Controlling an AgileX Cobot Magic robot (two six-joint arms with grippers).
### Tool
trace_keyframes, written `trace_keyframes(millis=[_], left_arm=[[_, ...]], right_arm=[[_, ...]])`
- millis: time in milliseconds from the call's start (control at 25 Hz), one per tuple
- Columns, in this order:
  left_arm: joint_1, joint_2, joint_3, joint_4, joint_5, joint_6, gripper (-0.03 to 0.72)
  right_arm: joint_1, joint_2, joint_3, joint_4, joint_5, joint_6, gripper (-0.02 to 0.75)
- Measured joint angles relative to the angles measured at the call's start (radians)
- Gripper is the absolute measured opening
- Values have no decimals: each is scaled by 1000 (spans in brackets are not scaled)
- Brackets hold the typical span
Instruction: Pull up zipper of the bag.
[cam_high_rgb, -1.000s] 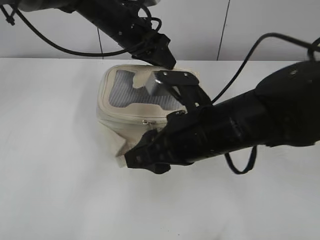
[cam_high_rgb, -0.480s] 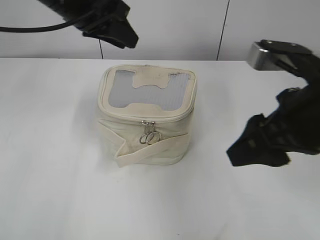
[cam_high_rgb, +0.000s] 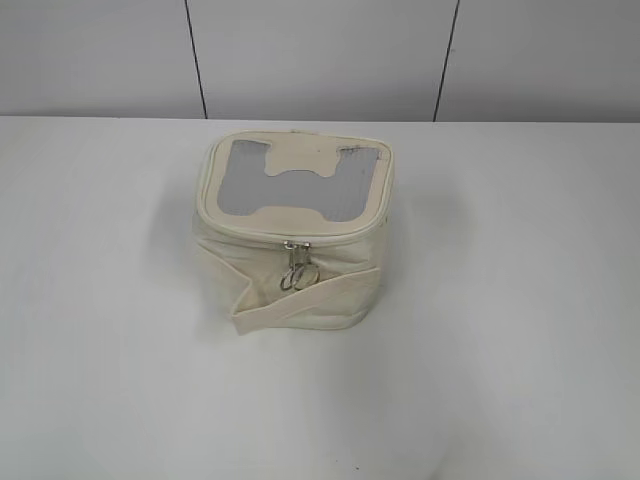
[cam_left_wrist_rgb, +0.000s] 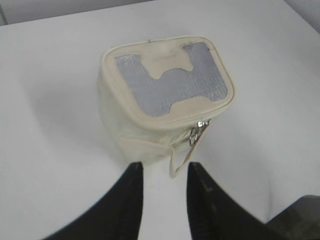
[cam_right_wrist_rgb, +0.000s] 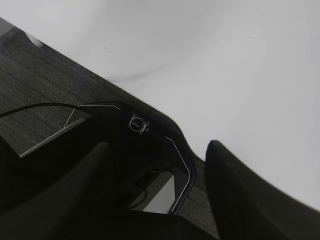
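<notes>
A: Status on the bag (cam_high_rgb: 292, 232)?

B: Sitting mid-table (cam_high_rgb: 520, 380), upright, lid flat on top. Grey mesh window (cam_high_rgb: 340, 190) and bone-shaped patch (cam_high_rgb: 292, 178) facing up. Zipper (cam_high_rgb: 290, 238) track looks closed along the front rim in the exterior view; no gap visible there. Two ring pulls (cam_high_rgb: 298, 276) hanging together at front centre, just above the strap (cam_high_rgb: 305, 298). Back and side runs of the track hidden, so full closure only a judgement.

A: Grippers?

B: Neither in the exterior view. Left gripper (cam_left_wrist_rgb: 164, 172) parted, nothing between the fingers, hanging above and clear of the bag, looking down on it from the front. Right gripper (cam_right_wrist_rgb: 155, 150) also spread and empty, aimed at the table edge and a dark floor area, well away from the bag.

A: Anything left?

B: Probably not. Pulls meeting at one spot with the lid seated reads as zipped. No contact with the bag anywhere. Only check worth doing: far rim, not visible from here.
</notes>
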Motion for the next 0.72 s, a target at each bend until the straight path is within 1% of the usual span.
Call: trace_keyframes(millis=[80, 160, 240, 320, 400, 560, 720], left_arm=[[0, -215, 60, 90, 81, -84, 242], [0, -364, 100, 170, 174, -153, 242], [0, -492, 138, 249, 258, -187, 242], [0, -608, 177, 294, 308, -208, 242], [0, -692, 218, 312, 335, -208, 242], [0, -808, 255, 323, 336, -208, 242], [0, -828, 278, 327, 295, -208, 242]], right_arm=[[0, -124, 26, -17, 43, 21, 465], [0, -242, 31, -60, 80, 54, 465], [0, -356, 31, -129, 122, 83, 465], [0, -449, 32, -201, 169, 105, 465], [0, -540, 41, -242, 191, 112, 465], [0, -682, 46, -271, 195, 115, 465], [0, -701, 52, -277, 179, 116, 465]])
